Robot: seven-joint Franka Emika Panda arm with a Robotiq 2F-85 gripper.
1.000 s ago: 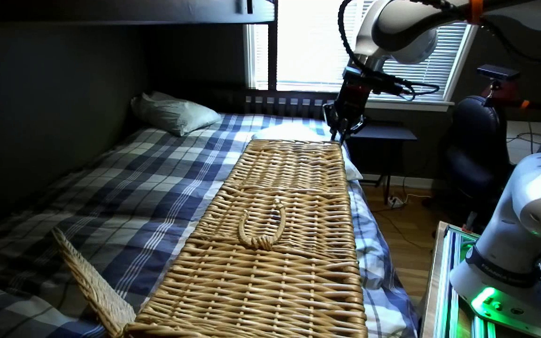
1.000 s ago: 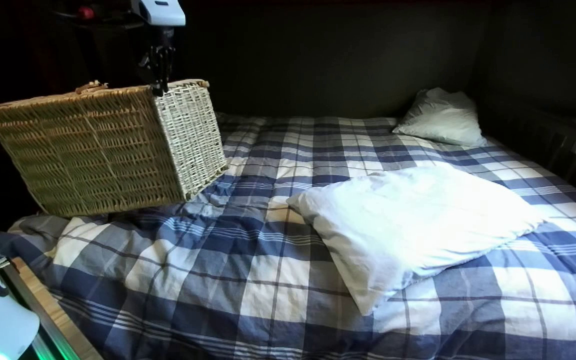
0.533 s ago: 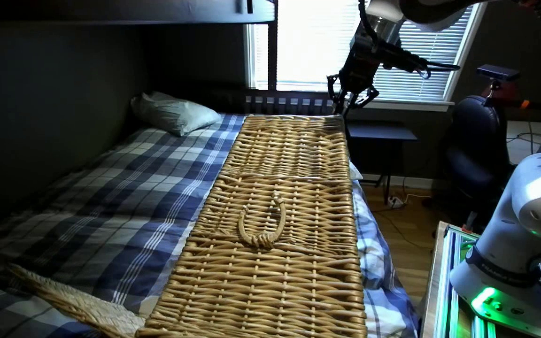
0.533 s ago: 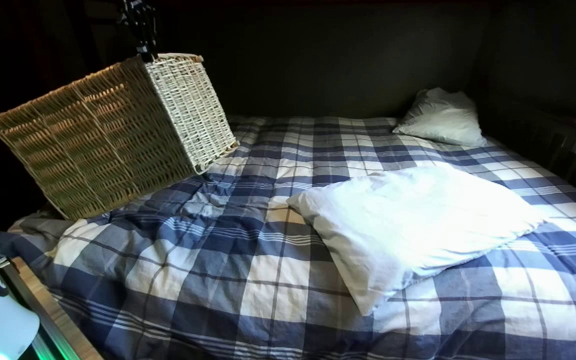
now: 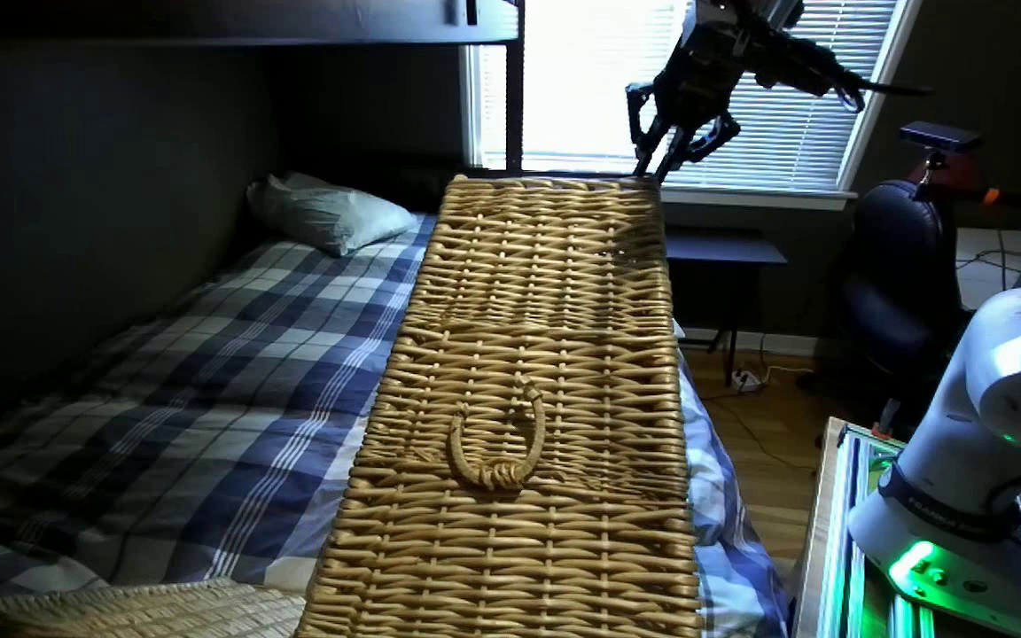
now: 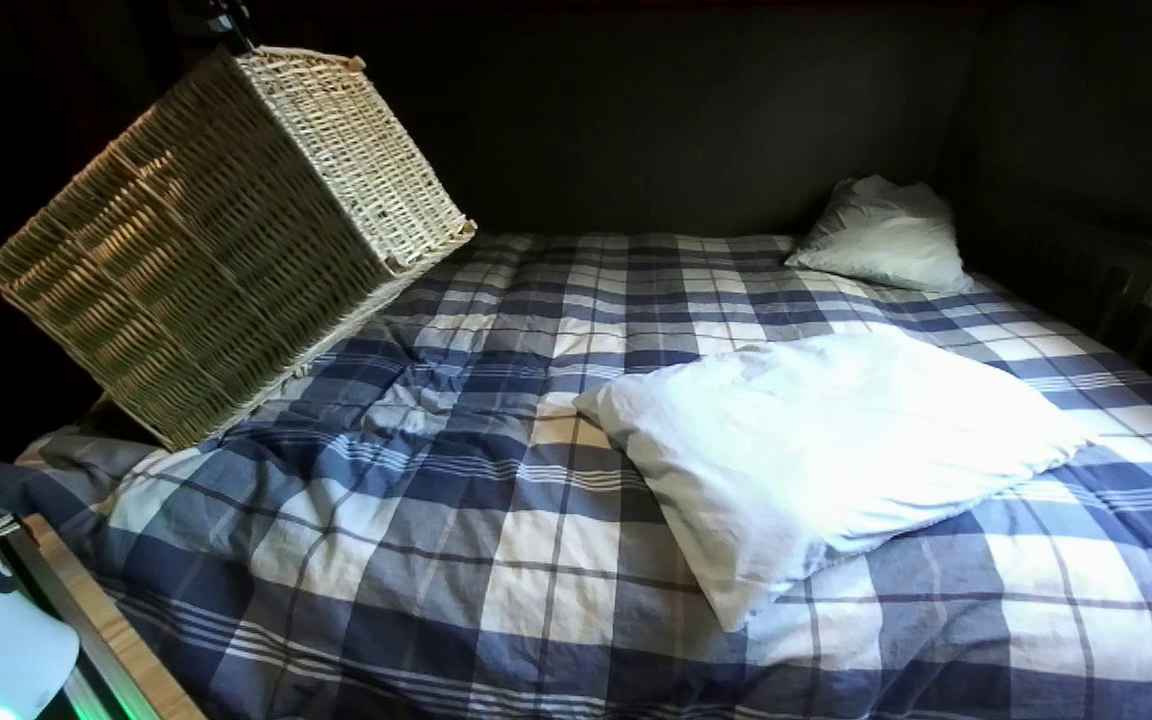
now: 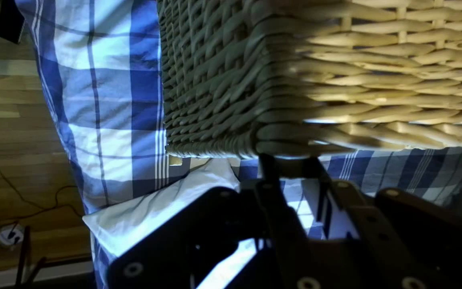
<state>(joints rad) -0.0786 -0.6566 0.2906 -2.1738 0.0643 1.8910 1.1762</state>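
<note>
A large wicker basket [image 5: 546, 292] stands tilted on the bed, its window-side end raised. It also shows in an exterior view [image 6: 206, 250], its lower corner on the bedding. A rope-like loop handle [image 5: 534, 434] is on its upward face. A paler wicker flap [image 5: 147, 611] lies out to its side at the lower left. My black gripper [image 5: 650, 170] is at the basket's raised upper corner. In the wrist view the gripper [image 7: 291, 162] has its fingers on both sides of a short piece at that corner, gripping it. The fingertips are partly hidden by the rim.
The bed has a plaid cover [image 6: 496, 520]. A white pillow [image 6: 836, 440] lies near the basket and a grey pillow [image 6: 881, 235] lies at the back. An upper bunk [image 5: 236, 19] overhangs. A small dark table [image 5: 723, 246] and a chair [image 5: 892, 266] stand beside the bed.
My gripper has moved up, lifting the basket's held end higher. The basket tilts more steeply about its lower corner on the bed. The flap at the lower left has swung lower.
</note>
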